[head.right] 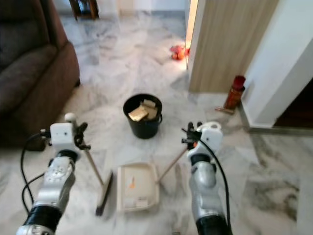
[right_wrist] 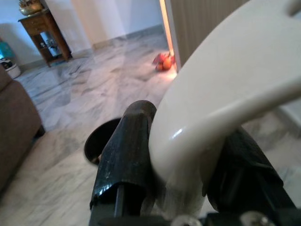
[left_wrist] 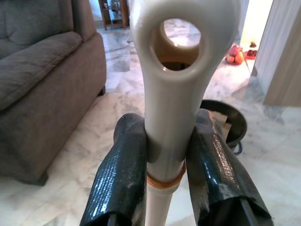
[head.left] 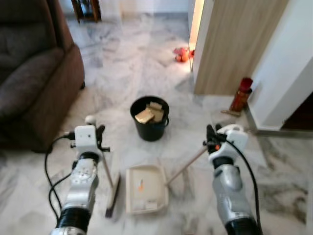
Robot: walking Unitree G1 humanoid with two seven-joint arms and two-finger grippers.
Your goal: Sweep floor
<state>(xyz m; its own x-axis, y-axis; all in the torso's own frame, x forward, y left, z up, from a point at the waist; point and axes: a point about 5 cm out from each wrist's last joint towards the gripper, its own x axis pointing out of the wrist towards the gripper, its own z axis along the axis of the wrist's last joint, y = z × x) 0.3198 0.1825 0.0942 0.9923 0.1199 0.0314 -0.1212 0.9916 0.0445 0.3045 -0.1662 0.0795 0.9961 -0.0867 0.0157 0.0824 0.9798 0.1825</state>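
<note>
No readable txt, labels or nos. on anything here.

Both silver arms reached forward and down. The left gripper [left_wrist: 165, 165] had its jaws clamped. The right gripper [right_wrist: 188, 160] was clamped likewise.

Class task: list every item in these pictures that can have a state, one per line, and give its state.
Left gripper: shut on the cream broom handle.
Right gripper: shut on the cream dustpan handle.
Cream plastic dustpan: flat on floor, holding scraps.
Black bucket: upright, holding tan pieces.
</note>
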